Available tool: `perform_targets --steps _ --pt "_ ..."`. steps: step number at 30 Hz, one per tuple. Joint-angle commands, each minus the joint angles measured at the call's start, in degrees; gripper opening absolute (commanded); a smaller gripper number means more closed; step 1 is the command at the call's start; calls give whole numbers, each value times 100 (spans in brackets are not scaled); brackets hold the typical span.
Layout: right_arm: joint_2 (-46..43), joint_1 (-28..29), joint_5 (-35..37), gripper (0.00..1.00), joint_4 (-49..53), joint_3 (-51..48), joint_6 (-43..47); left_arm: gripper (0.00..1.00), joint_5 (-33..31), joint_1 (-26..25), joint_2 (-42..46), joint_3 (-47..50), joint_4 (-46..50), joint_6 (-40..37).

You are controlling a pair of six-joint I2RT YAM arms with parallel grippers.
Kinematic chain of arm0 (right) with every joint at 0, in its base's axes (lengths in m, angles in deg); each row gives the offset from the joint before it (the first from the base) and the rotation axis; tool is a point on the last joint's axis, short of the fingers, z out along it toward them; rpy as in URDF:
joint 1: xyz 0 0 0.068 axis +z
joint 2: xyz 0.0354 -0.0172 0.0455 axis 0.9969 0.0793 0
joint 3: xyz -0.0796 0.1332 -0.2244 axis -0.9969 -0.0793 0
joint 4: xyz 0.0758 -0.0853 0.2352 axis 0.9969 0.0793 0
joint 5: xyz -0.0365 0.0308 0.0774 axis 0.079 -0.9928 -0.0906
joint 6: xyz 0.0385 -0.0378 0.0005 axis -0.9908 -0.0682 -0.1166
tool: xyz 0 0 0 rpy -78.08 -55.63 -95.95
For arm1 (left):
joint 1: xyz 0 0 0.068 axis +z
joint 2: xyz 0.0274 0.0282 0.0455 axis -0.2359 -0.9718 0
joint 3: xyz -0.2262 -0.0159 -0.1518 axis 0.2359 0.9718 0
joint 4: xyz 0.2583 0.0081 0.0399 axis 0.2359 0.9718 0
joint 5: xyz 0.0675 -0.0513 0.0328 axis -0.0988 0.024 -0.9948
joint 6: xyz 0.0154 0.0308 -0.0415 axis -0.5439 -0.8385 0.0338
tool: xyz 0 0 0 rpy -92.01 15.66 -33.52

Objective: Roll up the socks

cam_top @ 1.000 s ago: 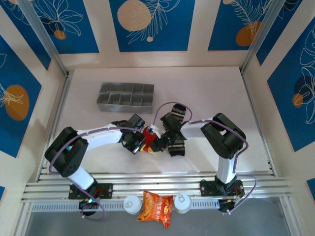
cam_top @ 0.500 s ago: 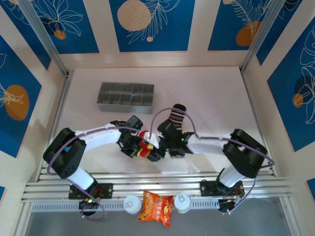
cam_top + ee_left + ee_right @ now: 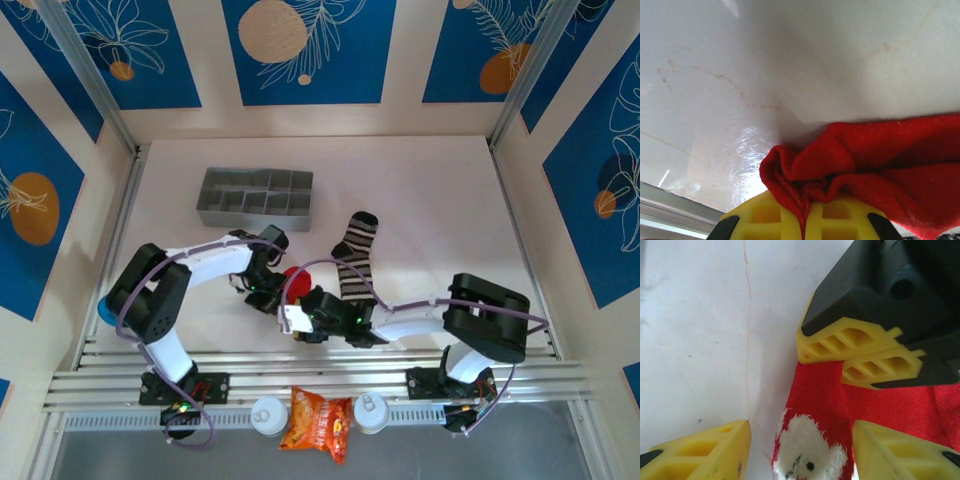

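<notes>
Two socks on the white table point(image 3: 430, 190), neither rolled yet. The red sock point(image 3: 820, 390) sits near the front edge, between the two arms. The striped sock point(image 3: 355, 250) lies stretched out flat just behind it and to the right, with no gripper on it.

Tool state: the left gripper point(image 3: 860, 357) is clamped on a bunched fold of the red sock, cloth pinched between its yellow fingers point(image 3: 765, 222). The right gripper point(image 3: 298, 318) stands apart, one finger on either side of the sock's other end, gripping nothing. Bare table shows between one finger and the cloth.

Step in hand, as I read it: starting the roll on the red sock, one end anchored by the left. The next move seems to call for the right to close on the loose end and turn it over toward the anchored fold, without dragging cloth out of the pinch.

Writing: none readable. The red sock has a white fluffy patch point(image 3: 810, 452) with dark specks. The orange snack packet point(image 3: 315, 420) at the front rail has print too small to read. The grey divided tray point(image 3: 250, 212) at the back shows no marking I can make out.
</notes>
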Motion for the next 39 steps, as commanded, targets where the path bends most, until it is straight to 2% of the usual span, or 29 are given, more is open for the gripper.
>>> perform_targets --steps 1,4,10,14,17,21,23,26,31,34,39 --pt "322 87 400 53 -264 274 317 0 -313 55 -360 -3 597 -151" --pt "546 105 509 49 -296 321 256 0 -340 64 -433 -126 665 -234" --pt "874 156 761 16 -28 501 44 0 -329 74 -460 -230 708 -306" --pt "789 15 496 1 322 393 -561 0 -558 116 -253 -361 906 -382" --pt "577 -278 -391 0 549 201 -1179 18 -798 164 147 -323 806 -354" --pt "447 -767 -1718 0 544 -71 -1852 63 -1273 200 981 -67 207 -285" --pt "470 -991 -2252 0 452 -165 -2125 68 -1411 204 1367 164 -263 -354" --pt "606 -1325 -3023 0 316 -222 -2473 67 -1466 204 1775 451 -654 -606" --pt "930 -1831 -4012 0 264 -106 -2847 56 -1137 103 2190 1178 -1506 -806" --pt "1057 -2023 -4347 0 412 68 -2851 53 -995 -84 2154 1473 -2179 -712" --pt "1358 -2359 -4924 0 837 478 -2908 52 -1065 -436 1773 1406 -2386 -581"
